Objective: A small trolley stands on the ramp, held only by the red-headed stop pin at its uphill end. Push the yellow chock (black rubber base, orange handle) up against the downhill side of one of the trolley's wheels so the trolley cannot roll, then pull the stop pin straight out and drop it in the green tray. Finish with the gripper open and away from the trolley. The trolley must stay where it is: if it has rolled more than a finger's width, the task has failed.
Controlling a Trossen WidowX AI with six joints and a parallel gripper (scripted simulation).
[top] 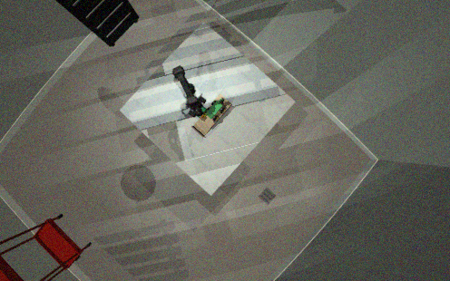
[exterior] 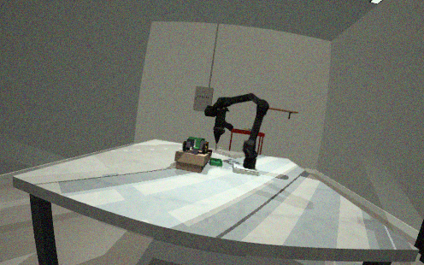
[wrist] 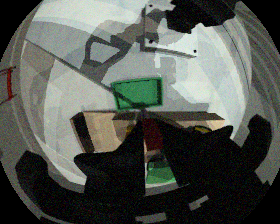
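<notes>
My gripper [wrist: 147, 122] [exterior: 216, 143] is shut on the red-headed stop pin, whose red head [wrist: 152, 134] shows between the fingers in the wrist view. In the exterior view the fingers hang beside the trolley, near the green tray [exterior: 216, 162] [wrist: 141, 91]. The green trolley [top: 215, 109] [exterior: 197, 141] stands on the wooden ramp [top: 202, 127] [exterior: 190, 161] [wrist: 102, 131]; the fingers hide most of it in the wrist view. A small yellow patch, likely the chock [top: 203, 116], shows beside the trolley's wheels; whether it touches a wheel cannot be told.
The arm's white base plate [wrist: 176, 50] [exterior: 245, 171] stands beyond the tray from the ramp. The ramp's raised wooden block is close beside the tray. A red frame [top: 57, 242] [exterior: 248, 132] and a black drawer unit [top: 107, 20] stand off the table.
</notes>
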